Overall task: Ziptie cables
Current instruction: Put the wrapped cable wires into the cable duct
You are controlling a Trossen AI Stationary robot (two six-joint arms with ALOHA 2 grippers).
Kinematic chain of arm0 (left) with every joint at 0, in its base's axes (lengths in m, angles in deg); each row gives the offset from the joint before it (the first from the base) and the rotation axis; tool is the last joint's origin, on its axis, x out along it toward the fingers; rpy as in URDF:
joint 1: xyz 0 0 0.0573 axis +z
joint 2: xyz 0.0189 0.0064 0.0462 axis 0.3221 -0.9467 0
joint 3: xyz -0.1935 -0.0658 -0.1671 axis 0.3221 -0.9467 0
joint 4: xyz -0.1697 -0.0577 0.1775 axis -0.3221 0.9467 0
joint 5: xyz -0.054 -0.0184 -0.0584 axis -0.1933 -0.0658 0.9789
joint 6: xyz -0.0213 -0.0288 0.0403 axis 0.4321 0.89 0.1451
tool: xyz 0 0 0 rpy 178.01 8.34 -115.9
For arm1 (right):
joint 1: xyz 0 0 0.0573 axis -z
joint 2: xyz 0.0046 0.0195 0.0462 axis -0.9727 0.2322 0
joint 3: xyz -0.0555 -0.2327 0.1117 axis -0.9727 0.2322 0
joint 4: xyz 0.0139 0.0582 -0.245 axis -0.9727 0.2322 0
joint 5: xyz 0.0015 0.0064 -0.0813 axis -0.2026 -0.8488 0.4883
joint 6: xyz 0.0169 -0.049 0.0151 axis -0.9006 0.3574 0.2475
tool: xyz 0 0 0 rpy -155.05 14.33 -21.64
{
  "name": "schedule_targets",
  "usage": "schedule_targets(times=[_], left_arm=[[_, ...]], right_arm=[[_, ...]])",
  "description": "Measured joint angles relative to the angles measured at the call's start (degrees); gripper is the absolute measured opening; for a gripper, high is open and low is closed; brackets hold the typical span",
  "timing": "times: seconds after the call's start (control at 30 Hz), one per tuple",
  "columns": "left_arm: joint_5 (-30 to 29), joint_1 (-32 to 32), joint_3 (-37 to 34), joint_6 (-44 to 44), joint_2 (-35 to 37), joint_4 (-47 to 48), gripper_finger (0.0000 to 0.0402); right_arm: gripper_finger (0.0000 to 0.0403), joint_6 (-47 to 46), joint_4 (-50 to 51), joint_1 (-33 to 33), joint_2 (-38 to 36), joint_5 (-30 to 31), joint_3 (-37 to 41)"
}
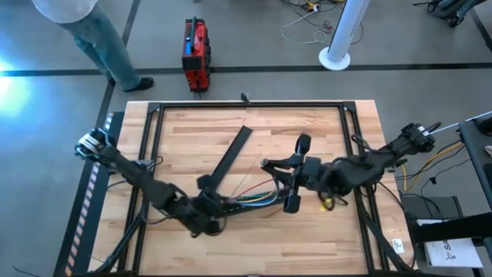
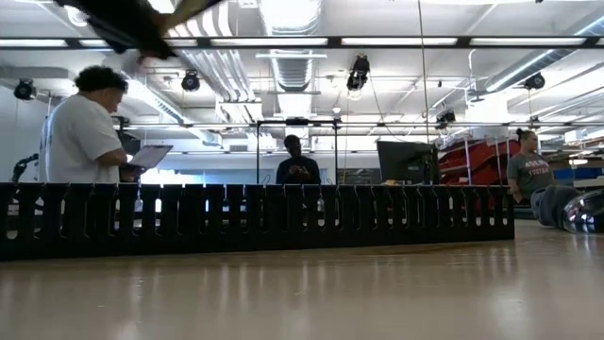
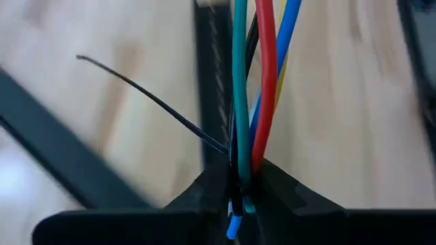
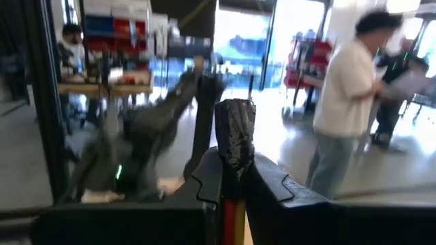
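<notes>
— Where were the cables (image 1: 254, 198) at that moment?

— They lay strung between my two grippers, over the near middle of the wooden table (image 1: 184, 138). From above, the bundle ran from my left gripper (image 1: 217, 203) across to my right gripper (image 1: 286, 185), blue, green and yellowish strands showing.

— And your left fingers?

— Clenched on one end of the bundle. In my left wrist view the green, red and blue wires (image 3: 262, 88) rose straight out from between my fingers (image 3: 286, 194), with cut ends poking out on the near side. A thin black zip tie tail (image 3: 150, 99) stuck out sideways from the wires just beside my fingertips.

— The right one?

— Closed too — my right wrist view showed a black taped end of the bundle (image 4: 235, 139) standing up between the fingers (image 4: 276, 187), with red and yellow showing lower down in the gap.

— Anything else on the table?

— A long black bar (image 1: 231, 158) lay at a slant, its near end just beside my left gripper. The low view showed a slotted bar (image 2: 255, 219) broadside across the table. Beyond the table a person in a white shirt (image 4: 347, 88) stood on the floor.
</notes>
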Motion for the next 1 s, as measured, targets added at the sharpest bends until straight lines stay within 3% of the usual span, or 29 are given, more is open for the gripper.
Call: schedule_targets(times=[0.2, 0.37, 0.8, 1.0], left_arm=[[14.83, -0.94, 3.44, 9.71, 4.85, 19.03, 0.0033], [20.60, -0.97, 10.40, 14.65, 4.13, 33.45, 0.0033], [44.25, -0.99, 32.49, 22.27, -8.98, 59.48, 0.0033], [48.84, -1.03, 35.91, 22.53, -12.66, 56.08, 0.0033]], right_arm=[[0.0021, -7.50, 8.00, -0.02, 2.90, -0.03, 0.13], [0.0021, -12.91, 14.51, -0.02, 5.84, -0.09, 0.28], [0.0021, -25.75, 30.91, -0.04, 9.08, -0.25, 0.50], [0.0021, -28.28, 35.36, -0.76, 9.05, -0.04, 1.16]])
